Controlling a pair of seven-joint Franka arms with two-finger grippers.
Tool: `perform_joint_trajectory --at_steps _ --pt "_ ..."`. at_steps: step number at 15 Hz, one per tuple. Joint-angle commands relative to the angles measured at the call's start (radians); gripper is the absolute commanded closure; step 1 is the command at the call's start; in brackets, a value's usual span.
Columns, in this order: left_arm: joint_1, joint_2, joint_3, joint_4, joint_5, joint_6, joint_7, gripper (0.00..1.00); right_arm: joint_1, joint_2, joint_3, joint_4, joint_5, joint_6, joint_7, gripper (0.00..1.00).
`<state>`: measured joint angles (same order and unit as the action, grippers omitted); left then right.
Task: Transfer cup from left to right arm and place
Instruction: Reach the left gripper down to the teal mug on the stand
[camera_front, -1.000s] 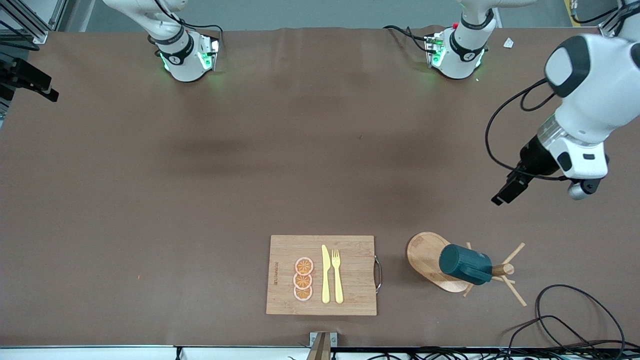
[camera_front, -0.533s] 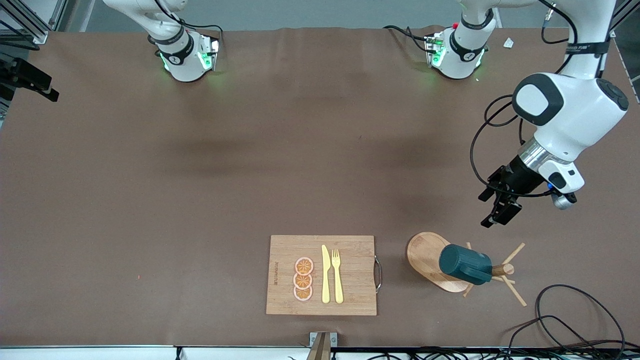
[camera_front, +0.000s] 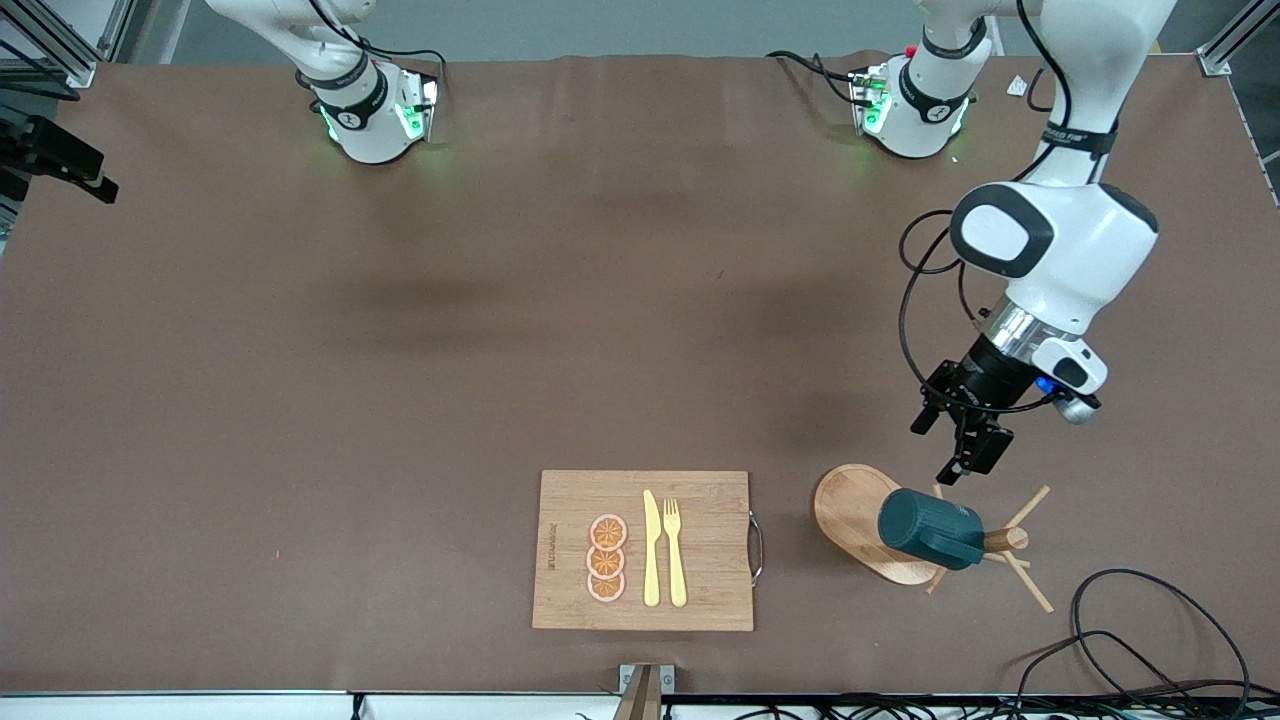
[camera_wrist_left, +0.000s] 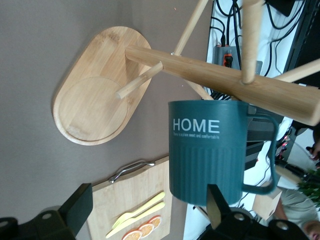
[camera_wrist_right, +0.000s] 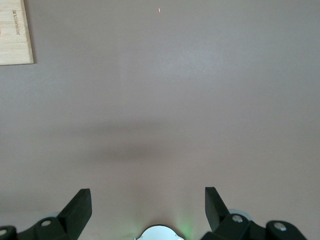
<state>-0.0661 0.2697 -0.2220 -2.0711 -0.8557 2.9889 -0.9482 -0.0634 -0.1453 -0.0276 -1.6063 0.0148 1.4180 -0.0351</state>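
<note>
The cup (camera_front: 928, 527) is hung by its handle on a peg of the wooden mug tree (camera_front: 1003, 540), over the tree's oval base (camera_front: 848, 505), at the left arm's end of the counter (camera_front: 300, 400), beside the cutting board (camera_front: 640, 550). Nothing grips it yet.

The left hand (camera_front: 950, 450) is held over the counter just beside the mug tree, fingers spread and empty. In the left wrist view the cup (camera_wrist_left: 215, 150) sits beyond the fingertips, in line with the right-hand finger, and is not touched.

The right hand (camera_wrist_right: 147, 207) is partly seen at the left edge of the front view; in its own wrist view it is released, empty, over bare counter. That arm is judged to be waiting.

Handling, judged:
- Rigid, likely ceramic or hard plastic; light to moderate weight; breakable if dropped.
- Ribbed lower wall should give some grip; the smooth band with "HOME" lettering is likely more slippery.
- The body looks about as wide as the hand's opening, so margin is thin. A grasp across the ribbed body is preferred, with the handle left clear so it can be slid off the peg.
- Room on the wall should be left for the right hand at handover.

Counts: one cup, one mug tree, one cutting board, one knife (camera_front: 651, 548), one fork (camera_front: 675, 550), three orange slices (camera_front: 606, 559).
</note>
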Motion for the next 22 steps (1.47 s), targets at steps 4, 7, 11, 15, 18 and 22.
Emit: perform_joint_trajectory --at_steps 4,7,11,15,18,22 --pt "0.003 0.029 -0.01 0.04 -0.045 0.064 -0.003 0.0 -0.01 -0.005 0.009 0.003 -0.004 -0.004 -0.006 0.0" --pt "-0.003 0.072 -0.01 0.088 -0.068 0.088 -0.003 0.0 -0.01 -0.007 0.009 0.003 -0.004 -0.004 -0.006 0.0" --pt "-0.006 0.126 -0.01 0.134 -0.072 0.116 -0.003 0.0 -0.01 -0.005 0.009 0.003 -0.004 -0.004 -0.006 0.0" --pt "-0.008 0.169 -0.01 0.189 -0.075 0.125 -0.003 0.0 -0.013 -0.007 0.008 0.002 -0.004 -0.004 -0.006 0.0" --pt "-0.011 0.204 -0.01 0.247 -0.082 0.127 -0.009 0.0 -0.013 -0.007 0.006 -0.003 -0.004 -0.004 -0.006 0.0" --pt "-0.028 0.23 -0.01 0.269 -0.082 0.137 -0.009 0.0 -0.018 -0.007 0.003 -0.003 -0.004 0.009 -0.006 0.0"
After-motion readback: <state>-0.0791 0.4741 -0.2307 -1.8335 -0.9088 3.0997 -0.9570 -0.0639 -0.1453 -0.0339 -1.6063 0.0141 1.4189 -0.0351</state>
